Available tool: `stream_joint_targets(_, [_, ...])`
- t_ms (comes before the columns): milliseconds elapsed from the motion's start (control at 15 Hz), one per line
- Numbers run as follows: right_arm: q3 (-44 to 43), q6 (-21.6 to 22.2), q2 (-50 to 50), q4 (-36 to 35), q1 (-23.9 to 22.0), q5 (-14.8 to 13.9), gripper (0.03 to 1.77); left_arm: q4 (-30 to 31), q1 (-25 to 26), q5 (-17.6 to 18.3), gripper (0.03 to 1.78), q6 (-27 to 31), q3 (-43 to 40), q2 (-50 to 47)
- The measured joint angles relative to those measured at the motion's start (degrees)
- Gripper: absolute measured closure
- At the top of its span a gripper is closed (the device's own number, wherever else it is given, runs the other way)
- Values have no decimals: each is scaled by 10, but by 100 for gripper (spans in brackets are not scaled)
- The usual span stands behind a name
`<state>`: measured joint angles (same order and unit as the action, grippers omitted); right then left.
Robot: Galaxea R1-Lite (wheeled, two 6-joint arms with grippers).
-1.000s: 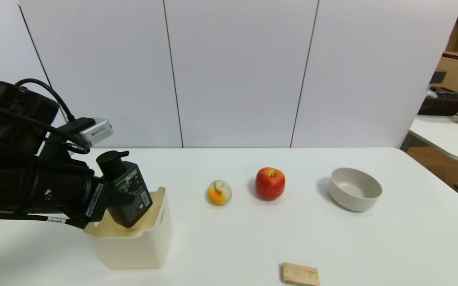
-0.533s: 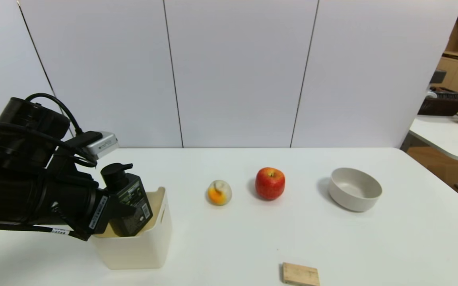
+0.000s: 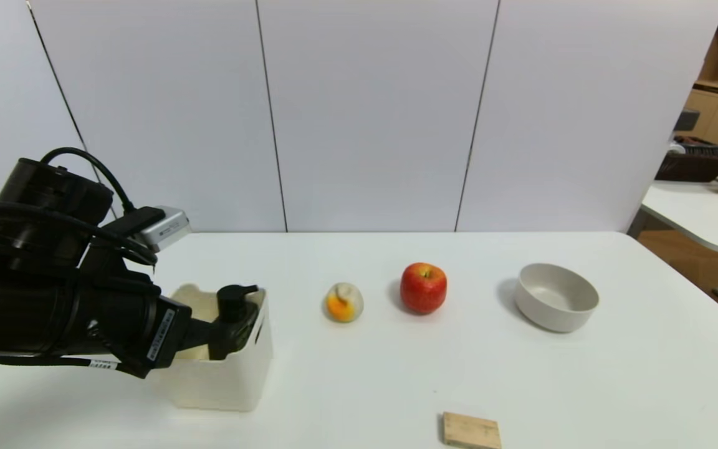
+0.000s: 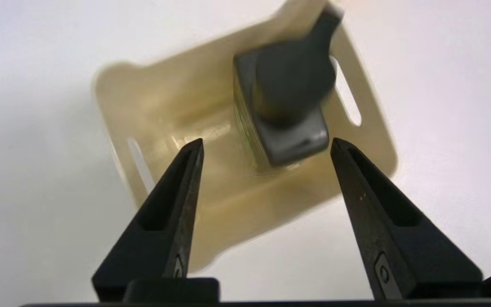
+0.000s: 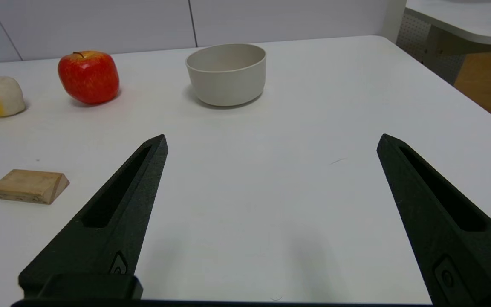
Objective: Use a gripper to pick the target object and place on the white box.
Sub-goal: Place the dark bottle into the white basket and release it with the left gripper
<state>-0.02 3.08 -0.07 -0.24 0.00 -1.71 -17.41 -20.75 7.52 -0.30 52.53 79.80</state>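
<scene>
The left gripper [image 4: 267, 145] hangs over the near rim of the white box [image 3: 234, 380], fingers spread apart and holding nothing. The target object [image 3: 234, 318] sits inside the white box against its right wall, pump head above the rim; whether it stands fully upright cannot be told. Judged complete bar withdrawal: the gripper should lift straight up and back, clear of the pump head. Right of the white box lie a small white-and-orange object [image 3: 344, 302], an apple [image 3: 423, 287], a bowl [image 3: 556, 297] and a wooden block [image 3: 471, 430], none obstructing. The right gripper [image 5: 271, 145] idles wide open, empty.
</scene>
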Motion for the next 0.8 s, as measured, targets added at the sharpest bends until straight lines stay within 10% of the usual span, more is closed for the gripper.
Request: stream_joint_targets(800, [0, 0, 0, 0, 0, 0, 10, 43, 1, -47, 23, -2, 14, -39])
